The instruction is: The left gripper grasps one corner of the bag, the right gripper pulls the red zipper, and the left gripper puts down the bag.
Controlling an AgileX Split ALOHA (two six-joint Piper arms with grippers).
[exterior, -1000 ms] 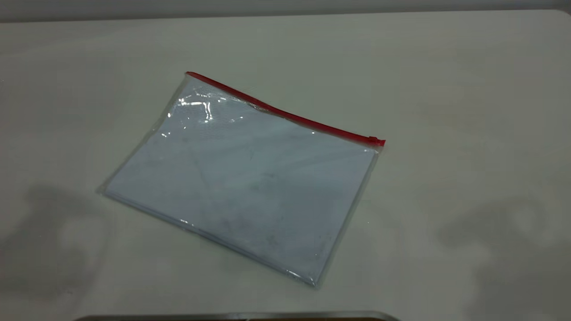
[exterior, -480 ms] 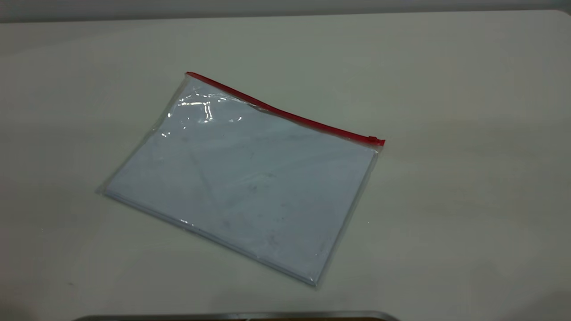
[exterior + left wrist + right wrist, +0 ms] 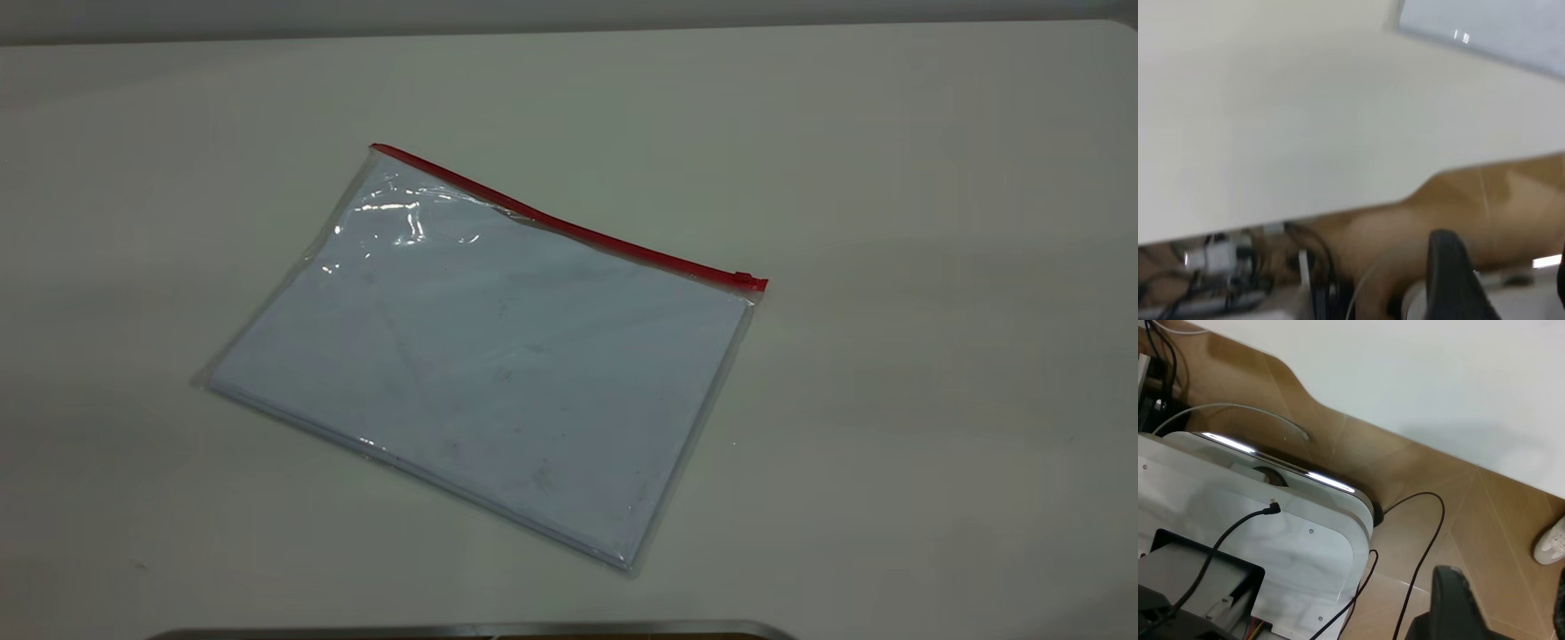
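The bag (image 3: 480, 373), a clear flat pouch with white sheets inside, lies flat on the white table (image 3: 889, 267). The red zipper (image 3: 551, 222) runs along its far long edge, with the small red slider (image 3: 749, 281) at the right end. Neither gripper shows in the exterior view. In the left wrist view the left gripper (image 3: 1503, 253) hangs off the table's edge over the floor, jaws apart and empty, with a corner of the bag (image 3: 1485, 27) far off. The right gripper (image 3: 1505, 580) is also beyond the table over the brown floor, open and empty.
A metal edge (image 3: 471, 629) lies at the near side of the table. Below the right gripper are a white rig base (image 3: 1271, 520), black cables (image 3: 1425, 540) and a person's white shoe (image 3: 1550, 543). Wiring (image 3: 1225, 267) sits under the table's edge by the left arm.
The dark shadows at the table's front left and front right have faded away. The bag has not moved.
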